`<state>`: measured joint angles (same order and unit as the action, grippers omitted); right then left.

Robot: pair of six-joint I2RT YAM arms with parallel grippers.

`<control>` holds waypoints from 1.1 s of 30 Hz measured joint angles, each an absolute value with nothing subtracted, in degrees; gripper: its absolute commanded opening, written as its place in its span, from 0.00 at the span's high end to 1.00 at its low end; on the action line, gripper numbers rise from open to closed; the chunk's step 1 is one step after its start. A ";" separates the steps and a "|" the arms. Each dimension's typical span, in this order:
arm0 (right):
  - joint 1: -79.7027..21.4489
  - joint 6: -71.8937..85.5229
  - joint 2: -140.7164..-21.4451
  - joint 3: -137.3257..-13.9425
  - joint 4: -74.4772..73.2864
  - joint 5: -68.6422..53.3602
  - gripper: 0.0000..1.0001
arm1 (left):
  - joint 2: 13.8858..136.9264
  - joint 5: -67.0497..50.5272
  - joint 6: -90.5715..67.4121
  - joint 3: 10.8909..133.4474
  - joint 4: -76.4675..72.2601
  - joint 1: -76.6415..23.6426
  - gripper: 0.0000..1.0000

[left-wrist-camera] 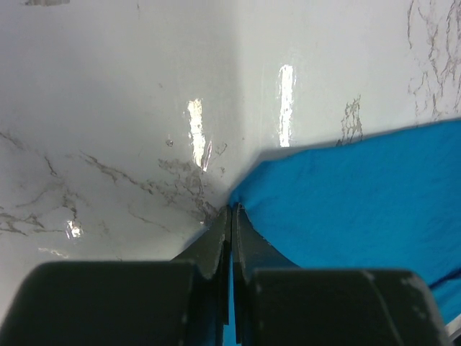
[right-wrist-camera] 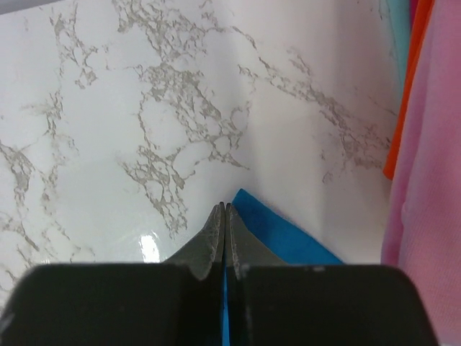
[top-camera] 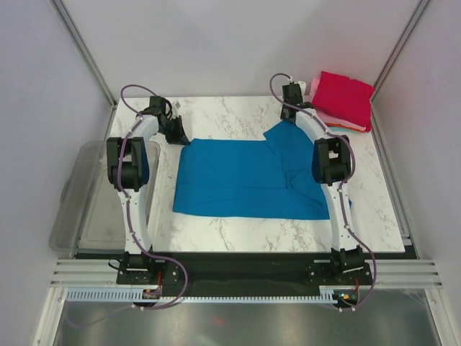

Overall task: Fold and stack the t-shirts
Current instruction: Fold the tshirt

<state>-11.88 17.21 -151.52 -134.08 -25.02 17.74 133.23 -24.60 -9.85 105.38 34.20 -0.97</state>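
Observation:
A bright blue t-shirt (top-camera: 245, 180) lies spread flat in the middle of the marble table (top-camera: 230, 115). My left gripper (top-camera: 180, 137) is at its far left corner. In the left wrist view the left gripper (left-wrist-camera: 232, 209) is shut, with blue cloth (left-wrist-camera: 360, 202) pinched between the fingers. At the shirt's far right corner my right gripper (top-camera: 288, 119) is also down on the cloth. The right wrist view shows the right gripper (right-wrist-camera: 225, 206) shut on a blue corner (right-wrist-camera: 281, 234). A stack of folded t-shirts (top-camera: 344, 97), crimson on top, sits at the far right.
A clear grey plastic bin (top-camera: 86, 194) stands on the table's left end. In the right wrist view the stack's pink (right-wrist-camera: 432, 180), orange (right-wrist-camera: 410, 94) and teal (right-wrist-camera: 398, 36) layers lie close on the right. Grey walls enclose the table on three sides.

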 measured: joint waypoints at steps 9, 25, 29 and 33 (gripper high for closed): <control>-11.84 17.82 -146.43 -128.64 -26.48 14.11 1.00 | 131.59 -22.41 -11.84 104.09 34.17 -1.39 0.98; -11.90 19.94 -110.21 -94.45 -21.21 12.53 1.00 | 110.15 -19.77 -12.73 86.50 31.97 -1.74 0.98; -12.21 20.69 -100.05 -83.46 -20.43 12.47 1.00 | 106.52 -19.77 -13.04 81.71 31.48 -1.74 0.98; -12.78 21.50 -87.92 -73.67 -19.68 12.51 1.00 | 102.74 -19.77 -13.15 78.35 31.00 -2.02 0.98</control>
